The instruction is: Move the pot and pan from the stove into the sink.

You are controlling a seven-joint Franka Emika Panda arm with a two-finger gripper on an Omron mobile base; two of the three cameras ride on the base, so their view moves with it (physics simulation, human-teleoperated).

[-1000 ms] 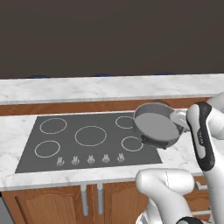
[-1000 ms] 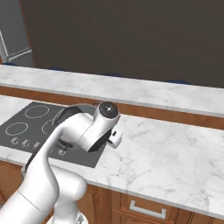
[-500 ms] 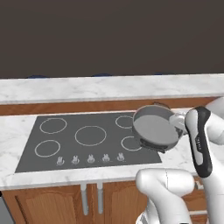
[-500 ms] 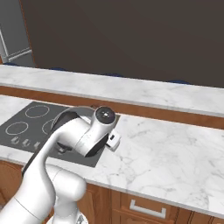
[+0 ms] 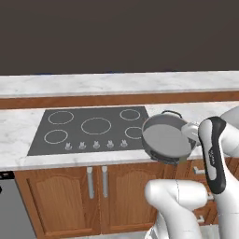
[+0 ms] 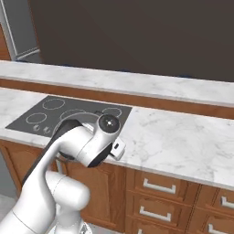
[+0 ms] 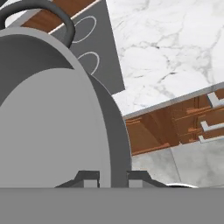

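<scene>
You have the pot (image 5: 166, 138) off the surface, tipped so its open mouth faces the left base camera, hanging over the near right corner of the stove (image 5: 88, 130) and the counter's (image 6: 183, 137) front edge. One dark loop handle (image 5: 171, 113) rides at its far top rim. Your gripper (image 7: 112, 178) is pinched on the pot's rim, its fingers (image 7: 89, 179) straddling the wall in the hand view. The white arm (image 5: 215, 154) stands just right of the pot. Wooden cabinet doors (image 5: 98, 191) sit below the stove, drawers (image 6: 157, 187) to the right under the marble.
</scene>
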